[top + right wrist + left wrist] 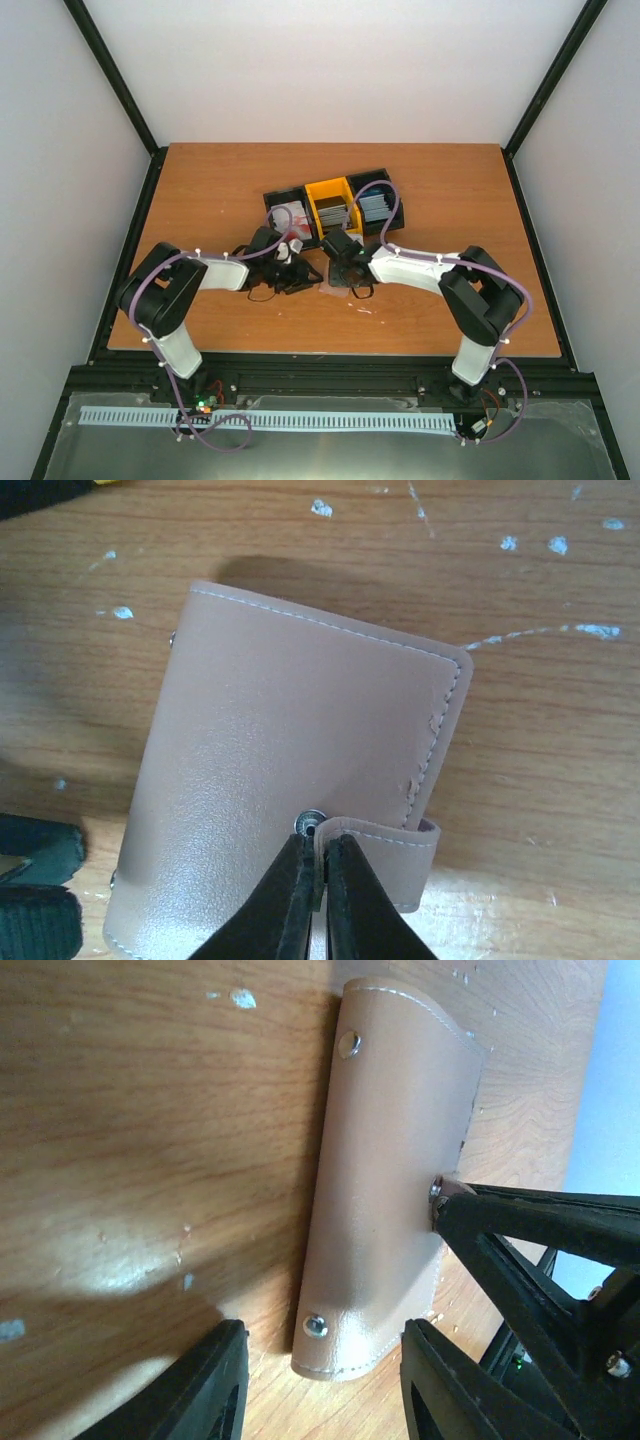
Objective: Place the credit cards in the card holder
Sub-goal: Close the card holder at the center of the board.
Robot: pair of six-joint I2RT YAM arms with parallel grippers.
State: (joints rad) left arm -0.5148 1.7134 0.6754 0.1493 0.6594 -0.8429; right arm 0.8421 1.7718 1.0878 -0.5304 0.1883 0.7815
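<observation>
Between right fingers (290, 900), card holder (280, 730) tab

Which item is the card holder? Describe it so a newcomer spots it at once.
On the wooden table, just in front of the three bins, look between the two arms. The card holder lies there, a tan leather fold with pale stitching and metal snaps, its strap pinched by the right fingers; the bins are black and yellow.

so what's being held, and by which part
Right gripper: jaws shut on the snap tab of the tan leather card holder. Left gripper: open, holding nothing.
</observation>
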